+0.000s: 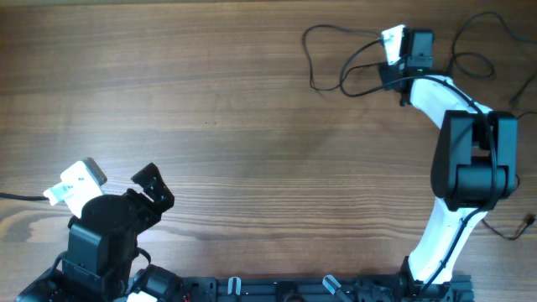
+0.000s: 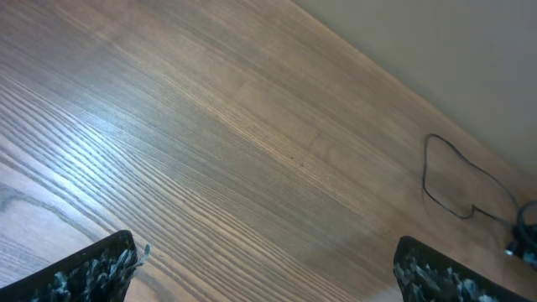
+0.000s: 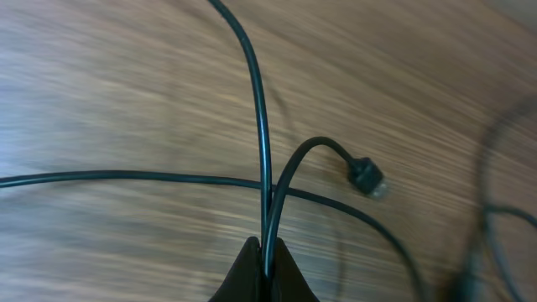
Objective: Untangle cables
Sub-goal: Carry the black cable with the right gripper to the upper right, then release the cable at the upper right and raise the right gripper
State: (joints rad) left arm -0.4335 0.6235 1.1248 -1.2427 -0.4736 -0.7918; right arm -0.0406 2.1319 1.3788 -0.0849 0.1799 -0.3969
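Thin black cables (image 1: 329, 52) lie in loose loops on the wooden table at the far right. My right gripper (image 1: 393, 77) sits among them. In the right wrist view the right gripper (image 3: 267, 253) is shut on two strands of cable (image 3: 262, 143) that rise between its tips; one curls over to a small plug (image 3: 367, 176). A third strand (image 3: 126, 176) crosses behind them above the table. My left gripper (image 1: 117, 186) stands at the near left, far from the cables. Its fingers (image 2: 92, 270) are wide apart and hold nothing, with a cable loop (image 2: 445, 180) in the distance.
More thin cable loops (image 1: 480, 57) lie right of the right arm (image 1: 470, 159), near the table's far right corner. A short strand with a plug end (image 1: 522, 225) rests at the right edge. Bare wooden tabletop (image 1: 252, 151) spans the middle.
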